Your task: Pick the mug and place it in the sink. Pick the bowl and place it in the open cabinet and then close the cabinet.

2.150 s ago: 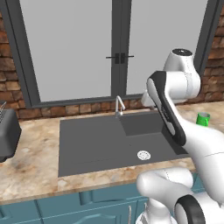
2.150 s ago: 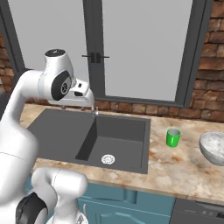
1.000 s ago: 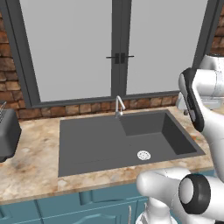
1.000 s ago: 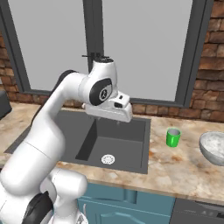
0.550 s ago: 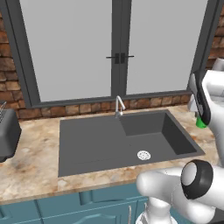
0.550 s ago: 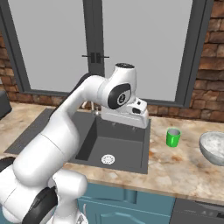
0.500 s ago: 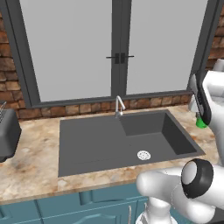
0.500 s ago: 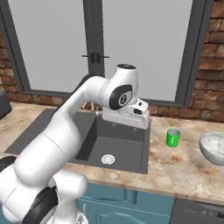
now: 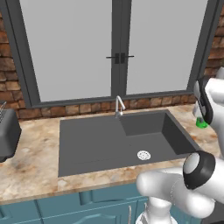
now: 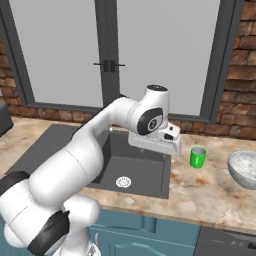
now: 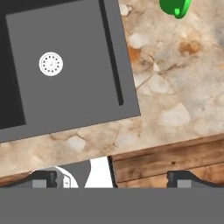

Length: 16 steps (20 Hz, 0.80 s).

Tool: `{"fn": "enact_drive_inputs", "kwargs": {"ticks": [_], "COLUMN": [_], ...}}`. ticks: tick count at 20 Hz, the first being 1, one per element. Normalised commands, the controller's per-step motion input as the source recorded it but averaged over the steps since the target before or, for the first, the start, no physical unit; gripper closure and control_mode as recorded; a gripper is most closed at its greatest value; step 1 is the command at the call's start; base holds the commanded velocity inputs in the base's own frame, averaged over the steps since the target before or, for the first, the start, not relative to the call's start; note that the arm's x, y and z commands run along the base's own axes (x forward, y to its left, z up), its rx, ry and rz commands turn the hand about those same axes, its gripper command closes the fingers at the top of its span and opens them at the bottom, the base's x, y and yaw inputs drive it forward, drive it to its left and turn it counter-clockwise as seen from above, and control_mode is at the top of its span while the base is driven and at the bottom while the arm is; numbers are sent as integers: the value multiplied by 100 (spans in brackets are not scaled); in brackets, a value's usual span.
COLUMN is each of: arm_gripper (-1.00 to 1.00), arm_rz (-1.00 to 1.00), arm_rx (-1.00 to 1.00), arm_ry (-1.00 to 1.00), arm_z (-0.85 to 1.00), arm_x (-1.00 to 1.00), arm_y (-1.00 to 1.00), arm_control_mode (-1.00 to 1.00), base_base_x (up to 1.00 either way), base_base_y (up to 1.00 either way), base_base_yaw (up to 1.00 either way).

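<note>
Mug point(image 10: 198, 157) stands upright on the speckled stone table point(image 10: 210, 187), just right of the sink point(image 10: 145, 172) and clear of its rim. In the hand view the mug point(image 11: 175, 7) shows as a green shape cut off at the top edge, well away from the two dark fingertips point(image 11: 43, 178) at the bottom. In the left base view a sliver of the mug point(image 9: 201, 124) peeks out below the arm at the right edge.

The end effector point(image 10: 175, 146) hangs above the sink's right rim, to the left of the mug and higher than it, not touching it. Its fingers are spread wide apart with nothing between them; in the hand view the tips sit near opposite sides of the picture, the end effector point(image 11: 111, 178) looking down on table, sink corner and a strip of brown wood.

The sink is a dark grey basin with a round silver drain point(image 10: 123, 182) and a small faucet point(image 9: 118, 105) at its back edge. In the hand view the drain point(image 11: 50, 64) lies toward the upper left.

The bowl point(image 10: 244, 169) rests on the table right of the mug, apart from it and partly cut by the picture's edge.

Behind the table runs a brick wall point(image 10: 240, 75) with a grey-framed double window point(image 9: 116, 48). Teal lower cabinets point(image 9: 78, 210) sit beneath the table.
</note>
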Motion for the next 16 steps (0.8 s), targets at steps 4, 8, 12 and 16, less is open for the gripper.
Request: {"fn": "enact_drive_inputs", "kwargs": {"ticks": [4, 8, 12, 16], "arm_gripper": [-100, -100, -100, -100], "arm_rz": [0, 0, 0, 0], "arm_rx": [0, 0, 0, 1], "arm_ry": [2, 4, 1, 0], "arm_z": [-21, -18, -16, -17], "arm_x": [27, 39, 34, 22], "arm_y": [-36, -32, -31, -31], "arm_control_mode": [-100, -100, -100, -100], "base_base_x": [0, 0, 0, 0], "base_base_y": [0, 0, 0, 0], "base_base_yaw": [0, 0, 0, 0]}}
